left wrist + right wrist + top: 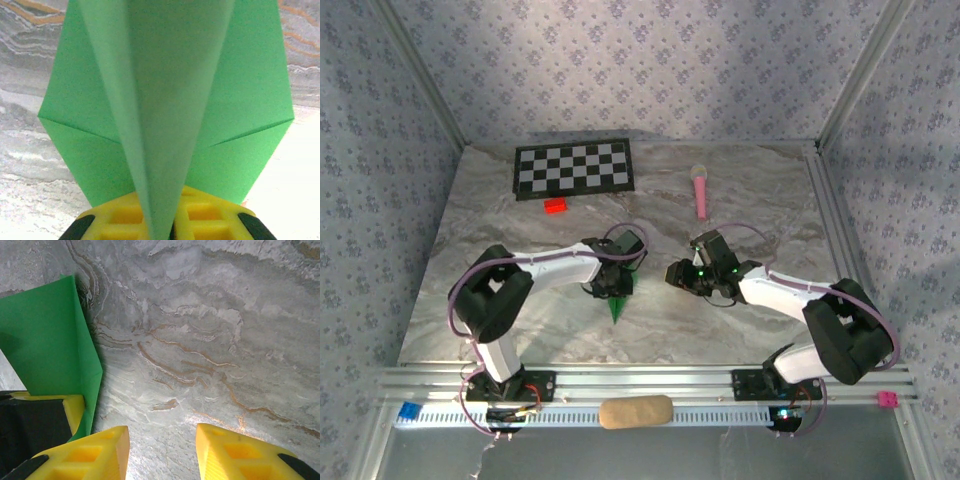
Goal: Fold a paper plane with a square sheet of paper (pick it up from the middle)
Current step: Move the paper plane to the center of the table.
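Observation:
The paper plane (617, 303) is a narrow green dart lying near the middle of the marble table, its tip toward the near edge. My left gripper (611, 284) is down on its middle. In the left wrist view the raised centre fold of the paper plane (170, 100) runs between the yellow fingers (122, 216), and the left gripper (165, 227) is shut on it, the wings spread to both sides. My right gripper (677, 275) hovers just right of it. The right wrist view has the right gripper (162, 450) open over bare marble, with the paper plane (45, 340) at the left.
A black-and-white checkerboard (573, 168) lies at the back left, with a small red block (555, 206) in front of it. A pink microphone-shaped toy (701, 190) lies at the back right. A tan oblong object (635, 411) rests on the front rail.

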{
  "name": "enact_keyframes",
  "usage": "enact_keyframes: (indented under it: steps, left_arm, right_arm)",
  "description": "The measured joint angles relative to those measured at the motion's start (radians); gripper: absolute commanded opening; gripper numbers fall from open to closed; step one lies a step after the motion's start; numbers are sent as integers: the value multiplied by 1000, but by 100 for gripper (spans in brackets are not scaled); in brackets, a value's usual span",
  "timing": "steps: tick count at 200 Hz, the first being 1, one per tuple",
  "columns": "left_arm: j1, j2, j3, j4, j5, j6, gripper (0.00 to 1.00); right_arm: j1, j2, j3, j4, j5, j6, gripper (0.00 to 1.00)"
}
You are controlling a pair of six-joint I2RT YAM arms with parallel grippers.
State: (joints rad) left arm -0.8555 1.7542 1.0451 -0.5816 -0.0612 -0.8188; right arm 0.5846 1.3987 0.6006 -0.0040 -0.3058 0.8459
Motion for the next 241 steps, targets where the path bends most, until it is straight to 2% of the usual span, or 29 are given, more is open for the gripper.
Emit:
enact_keyframes:
  steps: [92, 206, 241]
  left_arm:
    - [-31, 63, 72, -2, -41, -19, 34]
    - [-61, 132, 163, -28, -121, -108, 36]
    - [-63, 134, 166, -29, -137, -115, 40]
  right_arm:
    - [-21, -44, -11, -25, 4, -8, 41]
    - [-51, -90, -34, -35, 7, -17, 42]
    - [-55, -108, -39, -45, 7, -24, 42]
